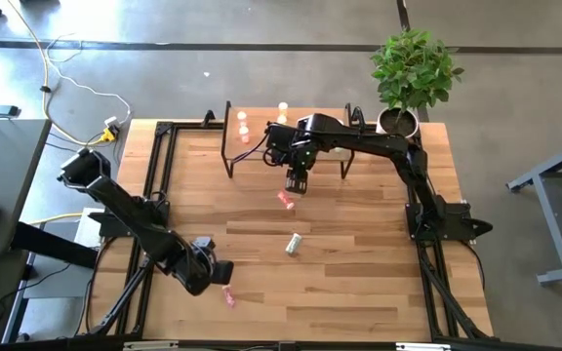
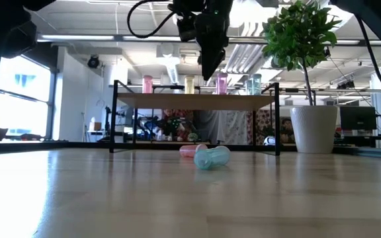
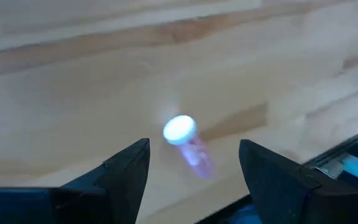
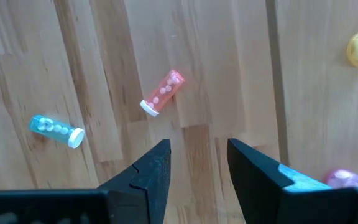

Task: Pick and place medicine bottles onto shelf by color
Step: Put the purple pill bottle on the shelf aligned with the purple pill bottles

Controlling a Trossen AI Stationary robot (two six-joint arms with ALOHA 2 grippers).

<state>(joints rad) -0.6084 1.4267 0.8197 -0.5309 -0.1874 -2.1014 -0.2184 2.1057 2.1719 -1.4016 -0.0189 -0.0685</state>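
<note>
From above, your right hand [image 1: 297, 184] hangs near the frame's centre top, just in front of the shelf [image 1: 261, 127], with a red-orange bottle [image 1: 285, 199] lying on the table [image 1: 359, 253] right below it. A pale green bottle [image 1: 293, 244] lies mid-frame, well apart from both hands. Your left hand [image 1: 218, 272] sits at lower left, just beside a pink bottle [image 1: 228, 297] near the table's front edge. Several bottles stand on the shelf top. A potted plant [image 1: 413, 68] stands at upper right.

At table height, the shelf [image 2: 197, 100] spans the middle of the frame, carrying upright bottles, pink, yellow, pink and pale green. The right hand [image 2: 210, 63] hangs above the shelf top in the picture. The pale green bottle [image 2: 212, 157] lies in front of the red-orange one [image 2: 189, 150].

In the left wrist view, your left hand [image 3: 194, 168] is open and empty, fingers wide either side of the pink bottle [image 3: 188, 143] lying on the table.

In the right wrist view, your right hand [image 4: 197, 158] stands partly open, holding nothing; the red-orange bottle [image 4: 162, 93] lies above the fingertips, the pale green one [image 4: 56, 130] at left.
</note>
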